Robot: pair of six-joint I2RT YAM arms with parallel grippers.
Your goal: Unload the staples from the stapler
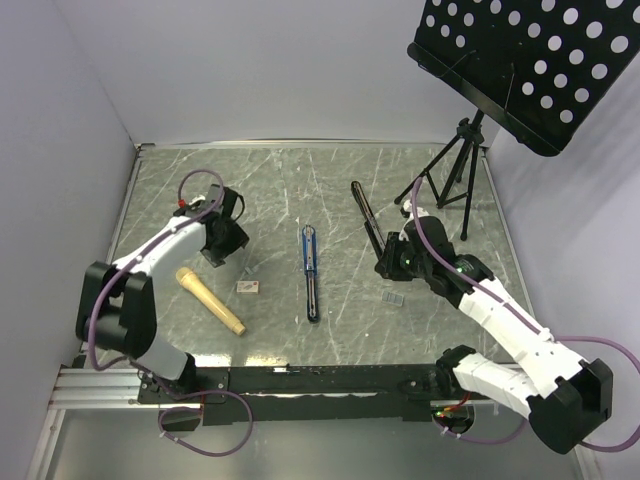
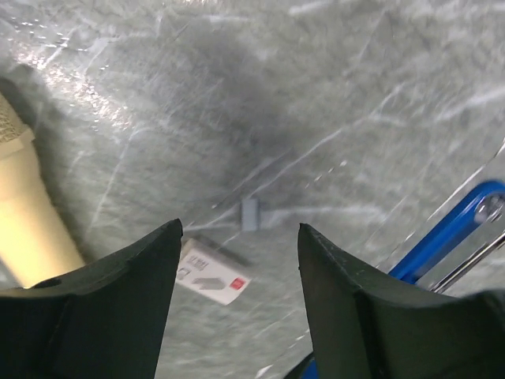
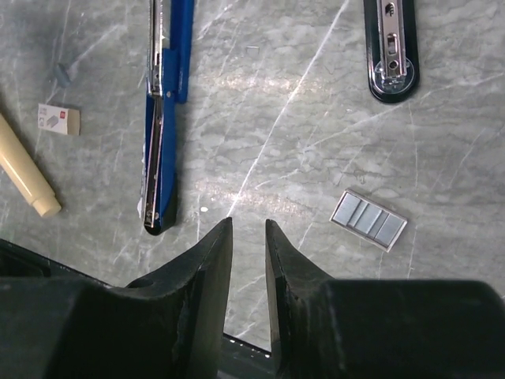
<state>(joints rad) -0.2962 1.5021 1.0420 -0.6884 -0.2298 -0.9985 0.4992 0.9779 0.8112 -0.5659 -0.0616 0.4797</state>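
Observation:
A blue stapler (image 1: 311,270) lies opened out flat mid-table; it also shows in the right wrist view (image 3: 162,110) and the left wrist view (image 2: 454,229). A black stapler (image 1: 365,215) lies to its right (image 3: 391,47). A cluster of silvery staples (image 3: 368,220) lies on the table near my right gripper (image 3: 248,229), and shows in the top view (image 1: 394,299). The right gripper's jaws stand a narrow gap apart, empty. One short staple strip (image 2: 249,214) lies under my left gripper (image 2: 239,233), which is wide open and empty above the table.
A small tan-and-white box (image 2: 211,274) lies beside the short strip. A tan cylinder (image 1: 210,300) lies at the front left. A black music stand (image 1: 465,170) rises at the back right. Walls close in the table's left and right sides.

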